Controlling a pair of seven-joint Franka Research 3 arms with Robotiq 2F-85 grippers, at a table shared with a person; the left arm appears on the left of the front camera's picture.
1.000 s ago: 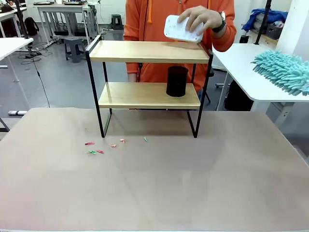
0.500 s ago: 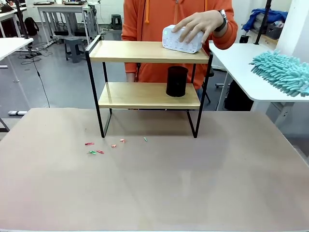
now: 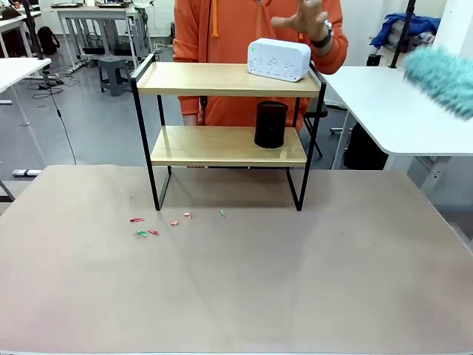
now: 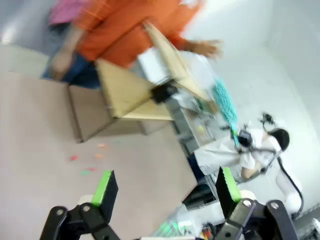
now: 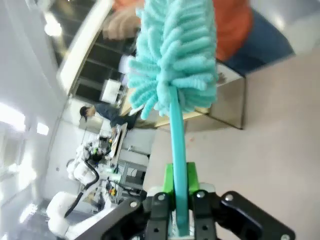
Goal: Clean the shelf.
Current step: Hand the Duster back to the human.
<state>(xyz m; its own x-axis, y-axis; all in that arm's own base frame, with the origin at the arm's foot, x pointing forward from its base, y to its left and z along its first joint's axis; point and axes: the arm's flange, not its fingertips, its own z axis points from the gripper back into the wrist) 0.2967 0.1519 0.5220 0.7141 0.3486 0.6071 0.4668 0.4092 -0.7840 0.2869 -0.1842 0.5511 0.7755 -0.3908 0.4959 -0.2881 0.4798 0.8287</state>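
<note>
Since a sec ago the person's hand [image 3: 304, 18] has let go of the white box [image 3: 278, 59], which now sits on the right end of the shelf [image 3: 207, 79] top board, and the teal duster [image 3: 443, 74] off to the shelf's right has swung up and gone blurry. Shelf stands on the desk [image 3: 236, 296] with the person right behind it, black cup [image 3: 270, 124] on its lower board, coloured scraps [image 3: 151, 231] just in front of its left leg. Right tool [image 5: 181, 185] is clamped on the duster's handle, left tool [image 4: 166, 182] is spread wide with nothing in it.
</note>
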